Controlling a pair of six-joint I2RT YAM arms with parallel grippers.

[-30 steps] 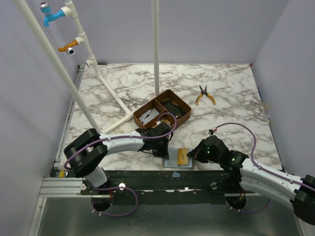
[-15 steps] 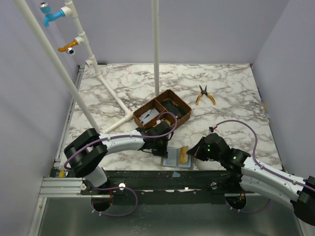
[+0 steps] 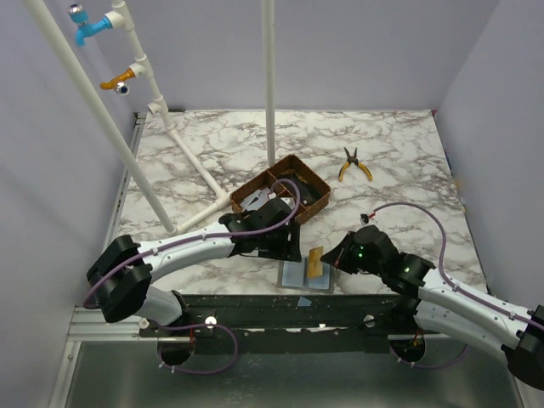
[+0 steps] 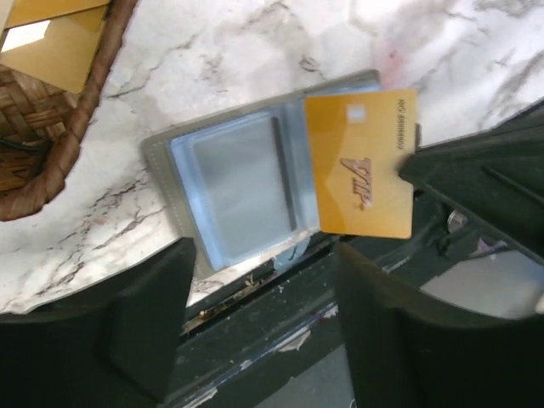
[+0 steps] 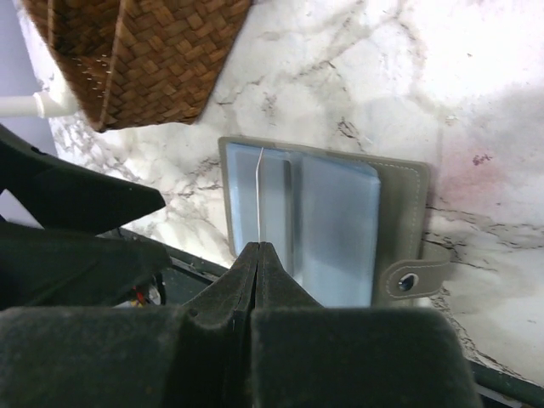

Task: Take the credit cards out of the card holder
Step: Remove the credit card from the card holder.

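Observation:
The card holder (image 3: 302, 276) lies open at the table's near edge, pale blue-grey inside (image 4: 242, 183). A gold credit card (image 4: 361, 161) stands tilted over its right half, pinched by one edge in my shut right gripper (image 3: 330, 259). In the right wrist view the card shows edge-on as a thin line (image 5: 257, 191) above the closed jaws (image 5: 258, 248), with the card holder (image 5: 336, 225) beneath. My left gripper (image 4: 263, 340) hovers open above the holder's near left side, with nothing between its fingers (image 4: 149, 323).
A brown woven tray (image 3: 308, 189) sits just behind the holder, with gold cards (image 4: 51, 42) in one compartment. Yellow-handled pliers (image 3: 354, 166) lie further back right. White pipes (image 3: 200, 174) cross the left side, and a white pole (image 3: 269, 85) stands behind the tray.
My left gripper has opened, let go of the holder and lifted back toward the tray. The right gripper has raised the gold card slightly, still shut on it.

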